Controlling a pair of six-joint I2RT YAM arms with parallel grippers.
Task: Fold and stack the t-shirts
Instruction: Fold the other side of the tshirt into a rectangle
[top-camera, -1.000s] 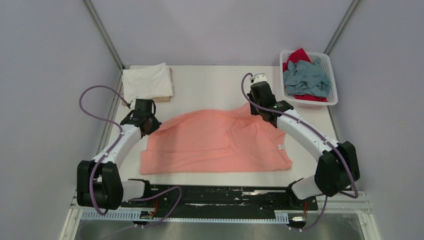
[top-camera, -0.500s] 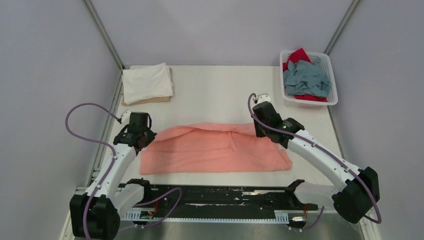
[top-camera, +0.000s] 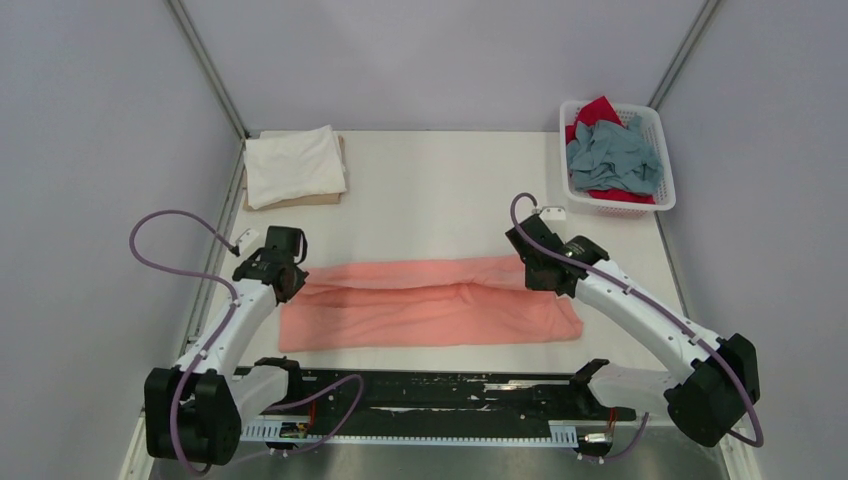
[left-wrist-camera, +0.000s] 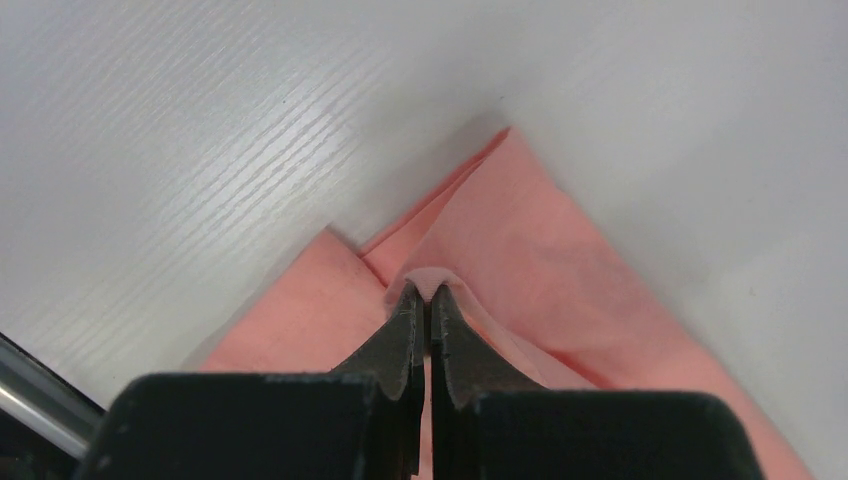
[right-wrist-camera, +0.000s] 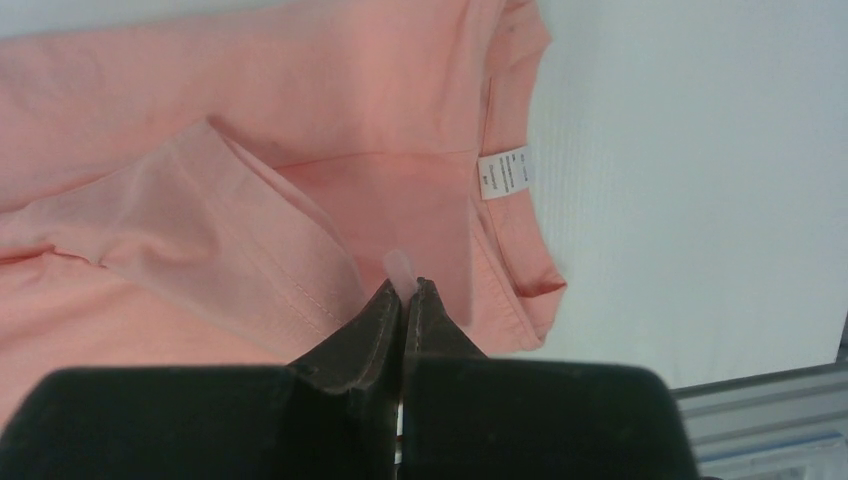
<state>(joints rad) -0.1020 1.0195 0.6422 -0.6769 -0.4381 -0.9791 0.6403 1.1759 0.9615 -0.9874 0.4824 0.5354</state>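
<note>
The salmon-pink t-shirt (top-camera: 430, 305) lies across the table's middle as a long band, its far half folded toward me. My left gripper (top-camera: 283, 277) is shut on the fold's left end, pinching a ridge of cloth (left-wrist-camera: 432, 282). My right gripper (top-camera: 538, 270) is shut on the fold's right end, a thin edge of cloth (right-wrist-camera: 400, 270) between its tips, near the collar and white label (right-wrist-camera: 503, 174). A folded white t-shirt (top-camera: 295, 165) lies at the far left. The grey-blue t-shirt (top-camera: 612, 156) and red t-shirt (top-camera: 598, 110) lie crumpled in the basket.
A white lattice basket (top-camera: 665, 150) stands at the far right corner. A thin tan board (top-camera: 318, 199) lies under the white shirt. Metal frame posts rise at both far corners. A black rail (top-camera: 440, 390) runs along the near edge.
Both grippers moved toward me, holding the shirt's far edge. The far half came over the near half, and the shirt went from a wide spread to a narrow band.
</note>
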